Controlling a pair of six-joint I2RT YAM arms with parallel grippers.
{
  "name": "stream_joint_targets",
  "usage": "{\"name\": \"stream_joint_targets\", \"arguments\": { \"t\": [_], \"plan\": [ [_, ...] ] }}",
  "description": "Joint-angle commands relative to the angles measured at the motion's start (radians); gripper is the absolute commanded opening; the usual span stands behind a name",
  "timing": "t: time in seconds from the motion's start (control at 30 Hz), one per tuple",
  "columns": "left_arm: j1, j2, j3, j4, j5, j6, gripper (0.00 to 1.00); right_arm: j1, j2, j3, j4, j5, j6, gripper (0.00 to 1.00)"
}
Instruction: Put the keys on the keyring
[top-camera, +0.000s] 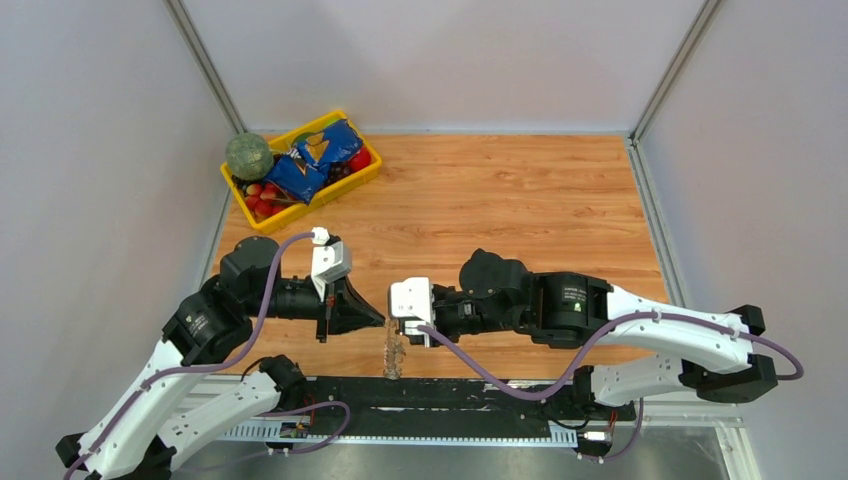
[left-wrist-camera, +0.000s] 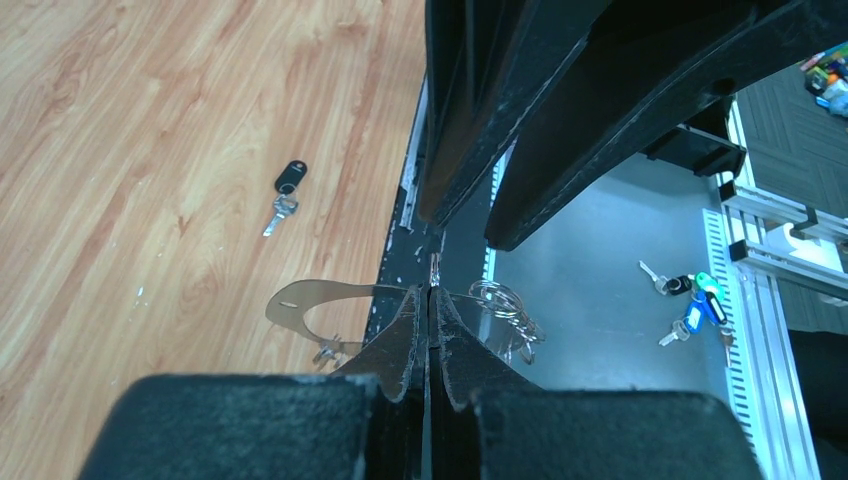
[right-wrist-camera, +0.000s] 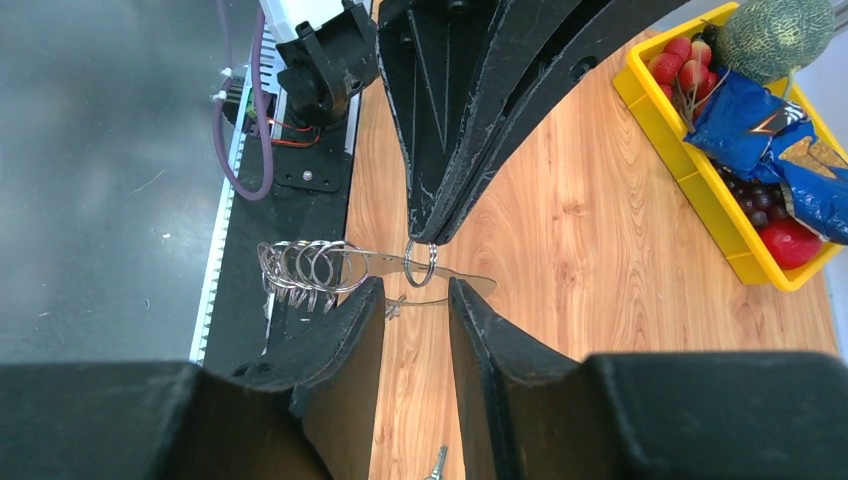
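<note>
One black-headed key (left-wrist-camera: 286, 186) lies loose on the worktop (left-wrist-camera: 150, 120); left claw (left-wrist-camera: 430, 300) is pinched tight on the keyring (right-wrist-camera: 465, 280), held over the near edge, right claw (right-wrist-camera: 414, 292) has a narrow gap, tips right by the loop, can't tell if touching

shiny bare-metal keyring (right-wrist-camera: 300, 268), small silvery key (left-wrist-camera: 283, 195) with matt black plastic head, right gripper (right-wrist-camera: 415, 292) fingers (right-wrist-camera: 340, 340) kinda scuffed rough matt black, smooth wood-grain table (top-camera: 520, 200), glossy yellow plastic bin (right-wrist-camera: 685, 165)
</note>
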Motion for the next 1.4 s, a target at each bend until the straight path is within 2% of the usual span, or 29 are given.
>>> {"name": "stream_joint_targets", "arguments": {
  "t": [0.0,0.27,0.4,0.83,0.87,0.93,0.97,1.13,1.17,1.27,1.37],
  "plan": [
    [-0.002,-0.014,0.036,0.046,0.039,0.018,0.0,-0.011,0.027,0.047,0.03,-0.025,-0.009,0.35],
    [-0.002,-0.031,0.028,0.051,0.049,0.019,0.01,-0.025,0.057,0.061,0.049,-0.047,0.001,0.34],
    [-0.003,-0.039,0.025,0.054,0.048,0.02,0.0,-0.028,0.067,0.073,0.052,-0.055,0.005,0.26],
    [-0.007,-0.048,0.025,0.055,0.038,0.023,0.0,-0.033,0.088,0.075,0.058,-0.086,0.011,0.19],
    [-0.007,-0.048,0.025,0.055,0.037,0.023,0.0,-0.032,0.091,0.073,0.06,-0.087,0.012,0.16],
    [-0.007,-0.048,0.023,0.056,0.036,0.023,0.0,-0.037,0.092,0.072,0.062,-0.089,0.014,0.03],
    [-0.007,-0.049,0.024,0.057,0.034,0.024,0.0,-0.038,0.092,0.074,0.063,-0.085,0.018,0.0],
    [-0.008,-0.056,0.022,0.062,0.034,0.026,0.0,-0.039,0.075,0.066,0.072,-0.082,0.03,0.0],
    [-0.008,-0.063,0.02,0.071,0.038,0.026,0.02,-0.039,0.068,0.062,0.075,-0.08,0.034,0.0],
    [-0.008,-0.088,0.008,0.103,0.039,0.022,0.27,-0.039,0.04,0.04,0.095,-0.067,0.055,0.0],
    [-0.008,-0.134,-0.017,0.15,0.028,0.009,0.44,-0.04,-0.007,0.001,0.153,-0.048,0.095,0.0]
  ]
}}
